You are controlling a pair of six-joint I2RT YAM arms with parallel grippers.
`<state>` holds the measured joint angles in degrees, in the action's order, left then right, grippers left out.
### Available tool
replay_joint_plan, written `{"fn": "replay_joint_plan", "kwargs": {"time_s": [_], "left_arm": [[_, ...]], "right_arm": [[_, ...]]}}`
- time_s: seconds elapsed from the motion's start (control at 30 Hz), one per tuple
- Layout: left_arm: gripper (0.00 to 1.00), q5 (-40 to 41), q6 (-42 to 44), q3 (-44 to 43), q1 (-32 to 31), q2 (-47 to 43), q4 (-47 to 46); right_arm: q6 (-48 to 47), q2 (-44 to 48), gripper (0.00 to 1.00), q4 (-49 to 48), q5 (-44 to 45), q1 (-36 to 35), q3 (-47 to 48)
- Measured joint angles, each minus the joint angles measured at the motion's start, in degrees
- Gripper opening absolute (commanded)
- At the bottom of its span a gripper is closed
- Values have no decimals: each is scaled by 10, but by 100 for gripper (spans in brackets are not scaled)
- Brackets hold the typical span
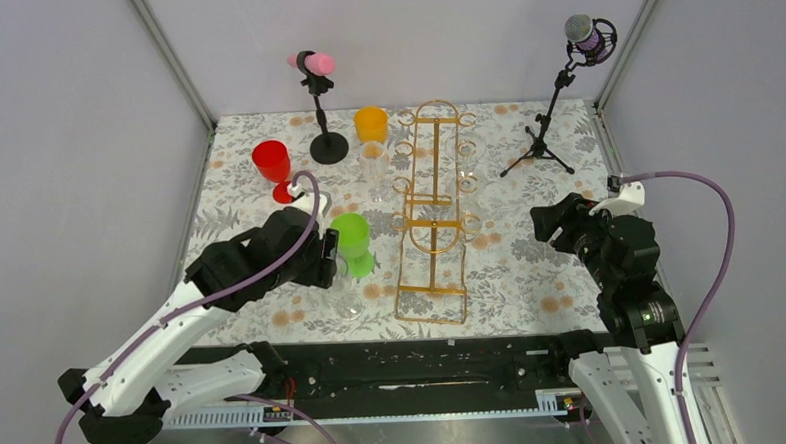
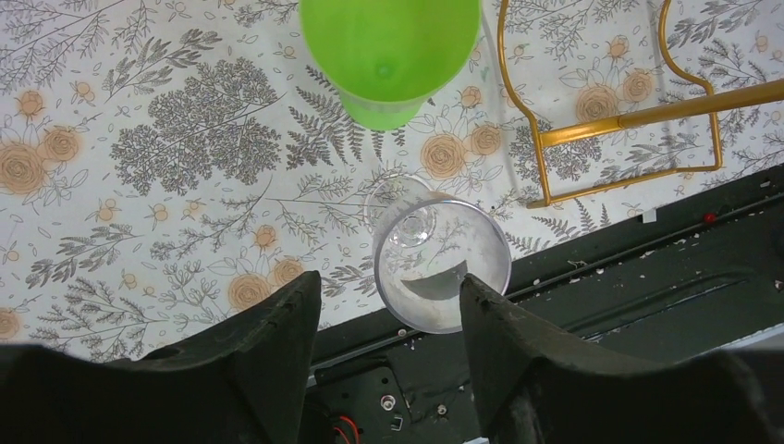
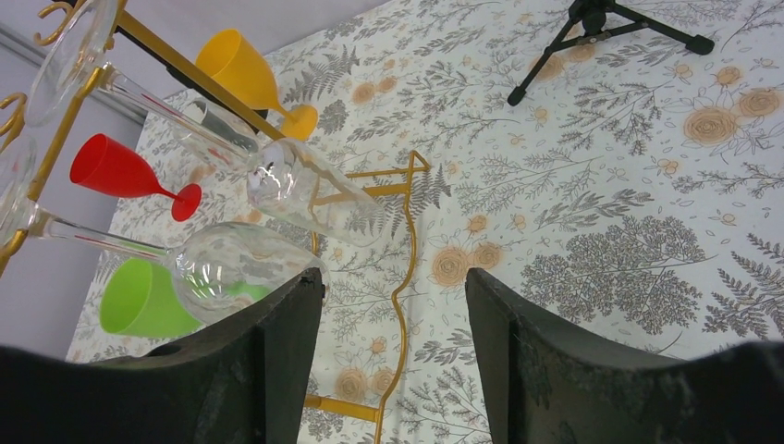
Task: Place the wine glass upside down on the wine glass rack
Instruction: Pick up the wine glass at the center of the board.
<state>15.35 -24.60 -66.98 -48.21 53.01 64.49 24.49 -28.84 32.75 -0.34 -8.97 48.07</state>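
Observation:
The gold wire wine glass rack (image 1: 431, 215) stands mid-table; its base shows in the left wrist view (image 2: 629, 120). In the right wrist view two clear glasses (image 3: 305, 190) hang upside down from its hooks (image 3: 55, 139). A clear wine glass (image 2: 441, 264) stands upright near the table's front edge, faint in the top view (image 1: 349, 302). My left gripper (image 2: 388, 287) is open and empty above it, the bowl close to the right finger. My right gripper (image 3: 393, 277) is open and empty, right of the rack (image 1: 549, 220).
A green glass (image 1: 352, 242) stands just beyond the left gripper. A red glass (image 1: 274, 167), an orange glass (image 1: 371, 125) and another clear glass (image 1: 375, 173) stand behind. Two microphone stands (image 1: 315, 95) (image 1: 563, 84) are at the back. The black rail (image 2: 601, 277) borders the front edge.

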Motion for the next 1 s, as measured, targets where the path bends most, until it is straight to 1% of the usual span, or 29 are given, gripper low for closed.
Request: {"fn": "replay_joint_plan", "kwargs": {"time_s": [0.23,0.33,0.43,0.5,0.57,0.93,1.0], "left_arm": [[56,0,2,16,11,4,-3],[53,-1,4,23,15,11,-3],[48,-2,7,27,18,19,-5],[40,-2,9,28,19,24,-8],[33,-2,10,29,19,30,-12],[21,-5,13,39,22,39,-25],[18,-6,13,40,23,39,-28]], "right_arm": [[1,0,67,1,-7,0,-2],[6,0,67,0,-11,0,-4],[12,-2,67,-2,-22,0,-5],[17,-5,67,-4,-27,0,-5],[21,-7,67,-6,-34,0,-6],[31,-18,67,-23,-54,0,-15],[31,-20,67,-27,-57,0,-15]]}}
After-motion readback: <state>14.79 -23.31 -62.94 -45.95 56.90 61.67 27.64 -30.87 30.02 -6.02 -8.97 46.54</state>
